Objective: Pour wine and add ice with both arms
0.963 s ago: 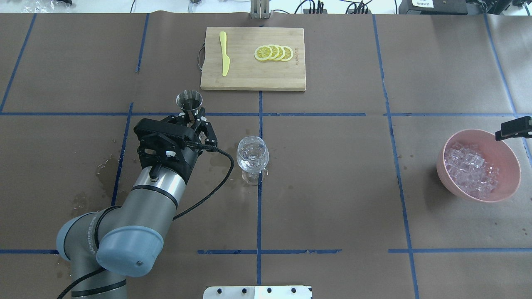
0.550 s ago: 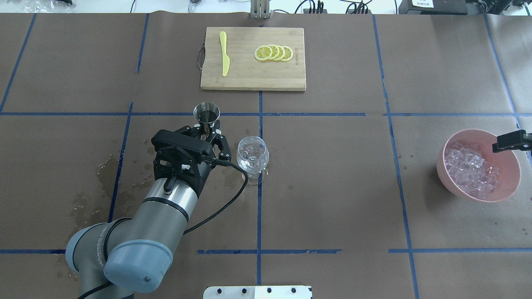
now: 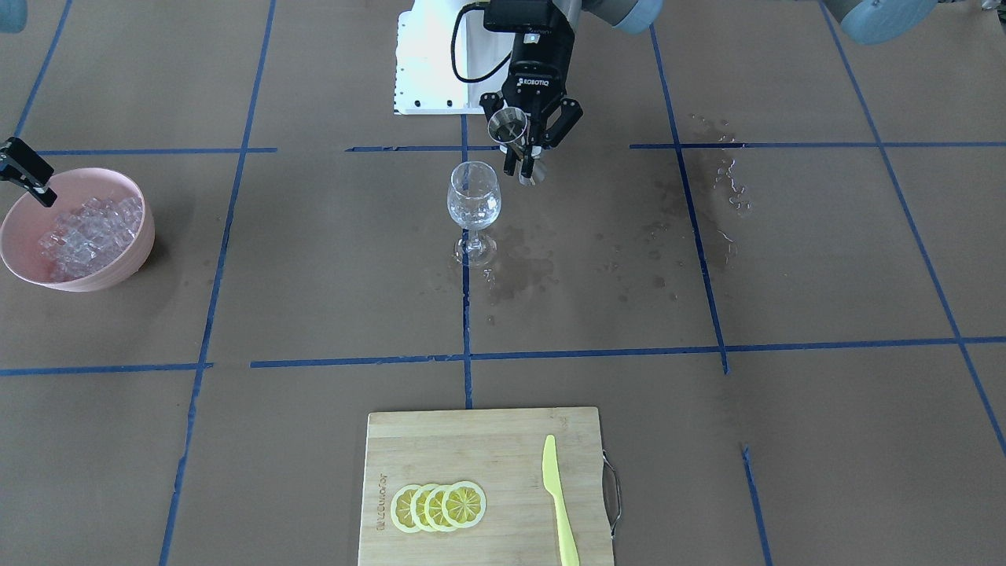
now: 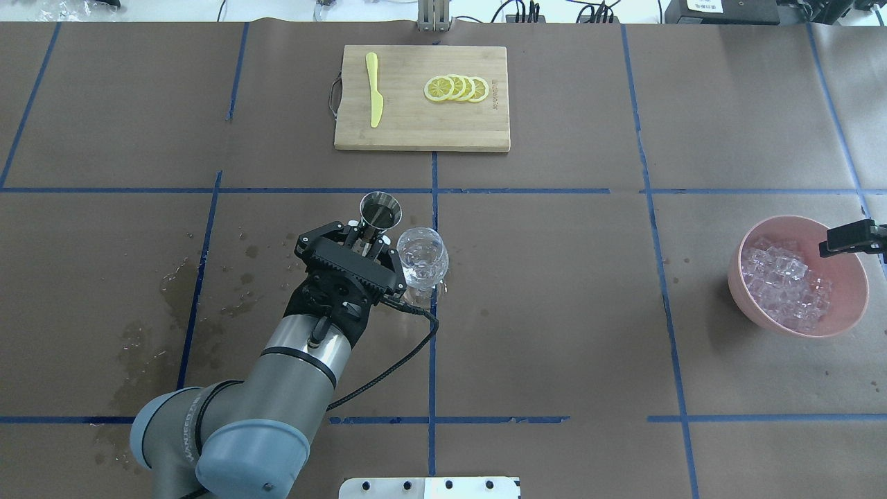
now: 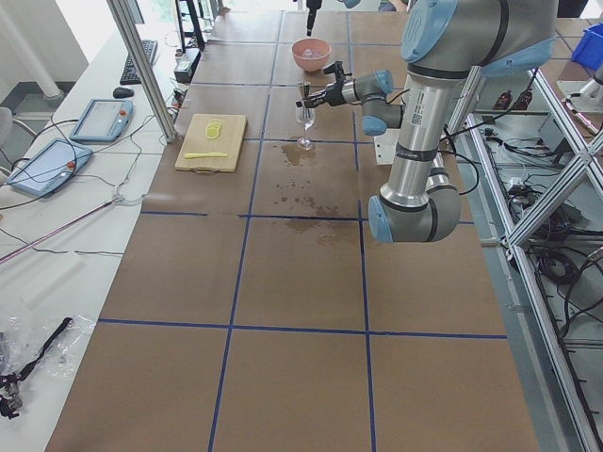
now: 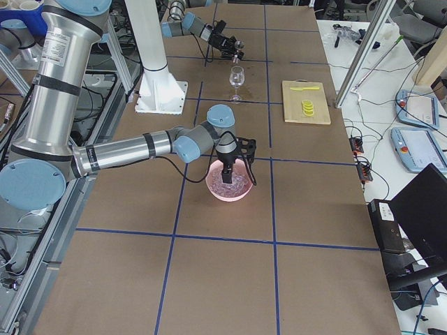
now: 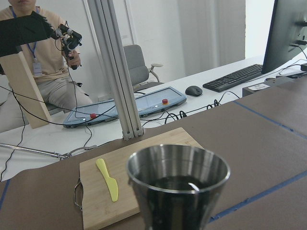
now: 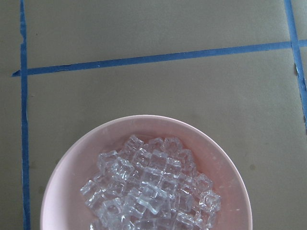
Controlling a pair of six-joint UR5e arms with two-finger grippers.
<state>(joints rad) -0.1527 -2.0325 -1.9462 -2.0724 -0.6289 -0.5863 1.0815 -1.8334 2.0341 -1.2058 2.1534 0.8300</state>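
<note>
My left gripper (image 4: 367,239) is shut on a steel jigger (image 4: 380,209) and holds it upright just left of the wine glass (image 4: 421,258). The jigger's rim is close to the glass's rim. Dark liquid shows inside the jigger in the left wrist view (image 7: 178,184). The glass (image 3: 474,200) stands upright at the table's middle. Clear ice cubes (image 4: 783,281) fill a pink bowl (image 4: 851,298) at the right. My right gripper (image 4: 849,235) hangs over the bowl's far right rim; only part of it shows. The right wrist view looks down on the ice (image 8: 153,187).
A bamboo cutting board (image 4: 416,128) at the back holds several lemon slices (image 4: 457,89) and a yellow knife (image 4: 375,89). Wet spill marks (image 4: 173,284) lie on the brown paper left of the glass. The white base block (image 4: 429,487) sits at the near edge.
My left arm has carried the jigger to the right and nearer, up to the wine glass. My right gripper has shifted slightly inward over the bowl's rim.
</note>
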